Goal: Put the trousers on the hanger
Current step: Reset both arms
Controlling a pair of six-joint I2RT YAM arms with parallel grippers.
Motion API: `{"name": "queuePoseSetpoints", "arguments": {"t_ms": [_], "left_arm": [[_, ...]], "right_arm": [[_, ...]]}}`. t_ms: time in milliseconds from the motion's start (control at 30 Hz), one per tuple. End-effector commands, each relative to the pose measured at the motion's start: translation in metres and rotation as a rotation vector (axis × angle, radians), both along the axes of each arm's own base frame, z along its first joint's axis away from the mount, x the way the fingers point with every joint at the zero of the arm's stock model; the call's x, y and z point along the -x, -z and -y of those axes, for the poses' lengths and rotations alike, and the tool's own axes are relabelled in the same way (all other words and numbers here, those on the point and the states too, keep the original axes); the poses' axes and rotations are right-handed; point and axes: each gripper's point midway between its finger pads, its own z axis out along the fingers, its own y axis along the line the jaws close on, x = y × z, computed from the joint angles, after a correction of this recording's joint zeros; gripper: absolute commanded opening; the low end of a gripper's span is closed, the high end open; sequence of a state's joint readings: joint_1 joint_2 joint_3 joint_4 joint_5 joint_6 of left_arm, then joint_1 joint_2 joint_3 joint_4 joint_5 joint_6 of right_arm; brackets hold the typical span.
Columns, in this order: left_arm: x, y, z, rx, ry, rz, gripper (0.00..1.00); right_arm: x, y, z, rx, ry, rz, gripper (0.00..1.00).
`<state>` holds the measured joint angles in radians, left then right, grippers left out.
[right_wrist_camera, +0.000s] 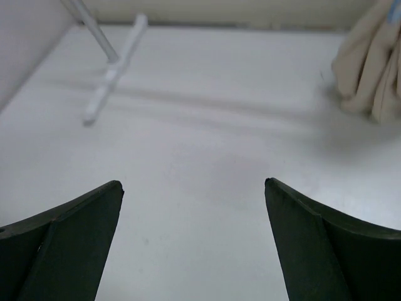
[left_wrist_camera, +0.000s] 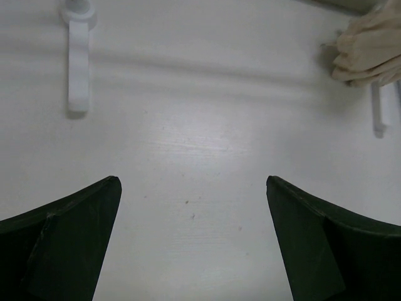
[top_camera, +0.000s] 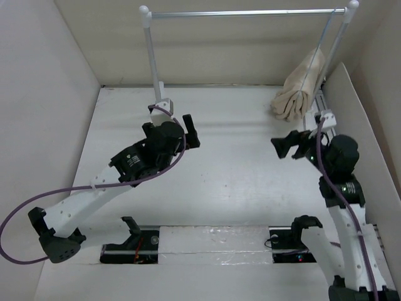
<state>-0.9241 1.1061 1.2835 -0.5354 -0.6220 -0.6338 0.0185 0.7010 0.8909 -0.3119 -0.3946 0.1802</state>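
I'm holding my left pincer (left_wrist_camera: 193,182) and right pincer (right_wrist_camera: 193,183) spread and empty, since the trousers (top_camera: 299,91) are seemingly hanging from the hanger (top_camera: 318,47), upper right.

The soft, long-legged cotton trousers (top_camera: 299,94) are showing a plain beige-tan with no print, paling to cream where light is catching the folds. The thin wire clothes hanger (top_camera: 319,47) is reading as pale blue-grey. The tall clothes rack (top_camera: 150,53) is showing white posts and a silver bar. The flat counter (top_camera: 238,163) is appearing plain white, faintly banded with grey shadow. The left gripper (top_camera: 191,133) and right gripper (top_camera: 285,145) are looking black from above and dark greenish-black in the wrist views. The left arm (top_camera: 88,197) and right arm (top_camera: 351,244) are showing white links with black joints, each carrying a thin purple cable (top_camera: 47,194). Small green lights (top_camera: 343,185) are glowing on the right arm.
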Motion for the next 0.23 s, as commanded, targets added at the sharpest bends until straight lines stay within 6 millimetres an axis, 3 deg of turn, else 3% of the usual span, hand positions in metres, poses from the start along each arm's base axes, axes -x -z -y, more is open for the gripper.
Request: {"name": "queuePoseSetpoints", "arguments": {"t_ms": [0,33,100,200], "left_arm": [[0.014,0.053,-0.01,-0.054,-0.008,-0.121,0.99],[0.017,0.059,-0.007,-0.04,0.006,-0.133,0.99],[0.023,0.077,0.001,-0.024,0.048,-0.172,0.99],[0.02,0.065,0.012,0.034,0.075,-0.143,0.99]], "right_arm": [[0.033,0.087,0.021,0.144,0.09,-0.217,1.0],[0.052,0.112,0.024,0.162,0.089,-0.272,1.0],[0.066,0.129,0.025,0.17,0.085,-0.303,1.0],[0.076,0.129,0.026,0.176,0.088,-0.302,1.0]]}}
